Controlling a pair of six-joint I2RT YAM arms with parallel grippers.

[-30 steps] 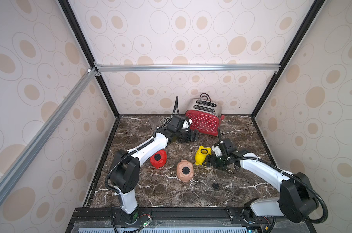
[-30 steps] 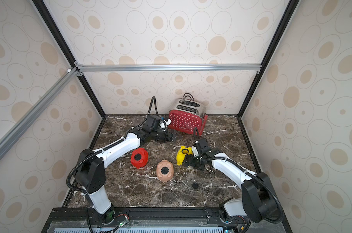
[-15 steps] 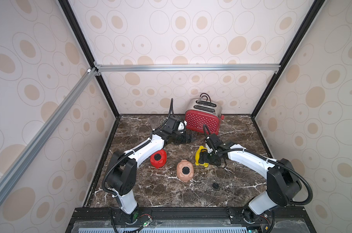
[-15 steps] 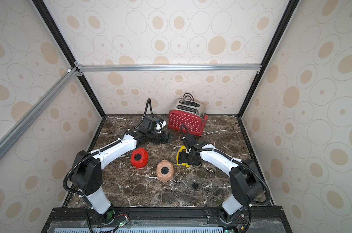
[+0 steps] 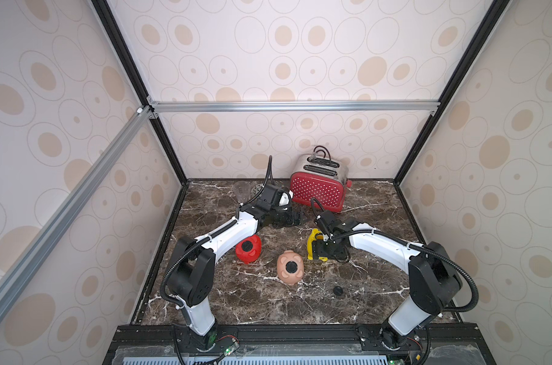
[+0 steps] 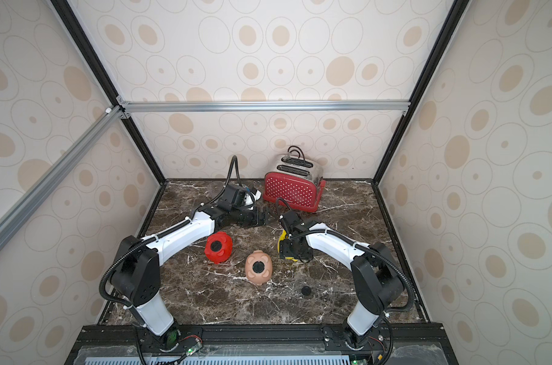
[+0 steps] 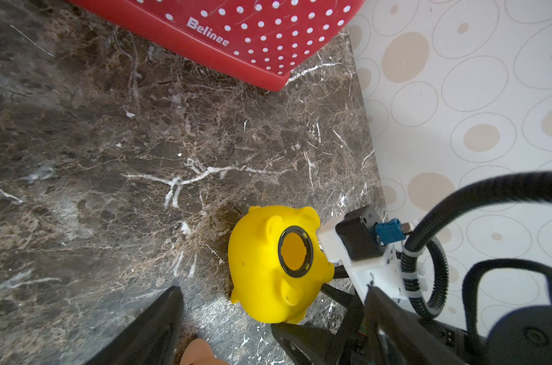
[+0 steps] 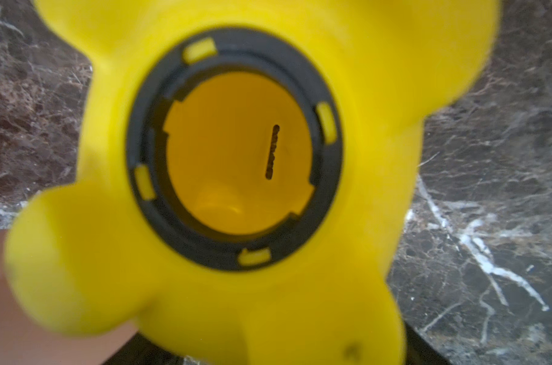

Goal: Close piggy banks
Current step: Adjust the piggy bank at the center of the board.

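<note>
Three piggy banks lie on the marble table. The red one [image 5: 248,248] and the pale pink one [image 5: 290,268] each show a black plug in the belly. The yellow one [image 7: 262,268] lies with its belly hole [image 8: 236,151] uncovered, ringed in black. My right gripper [image 5: 319,251] hangs over the yellow pig, open, with its fingers astride the body; their tips are hidden under it. My left gripper [image 5: 295,218] hovers open and empty behind the pigs, near the toaster; its fingers [image 7: 148,331] frame the yellow pig beyond them. A loose black cap [image 5: 338,290] lies near the front.
The red dotted toaster [image 5: 319,189] stands at the back middle. A clear glass [image 5: 240,191] stands at the back left behind my left arm. Patterned walls close in the table [image 6: 347,284] on three sides.
My right arm has swung a little left, turning its gripper, which was already at the yellow pig a second ago. My left gripper has drawn back a little to the left.
</note>
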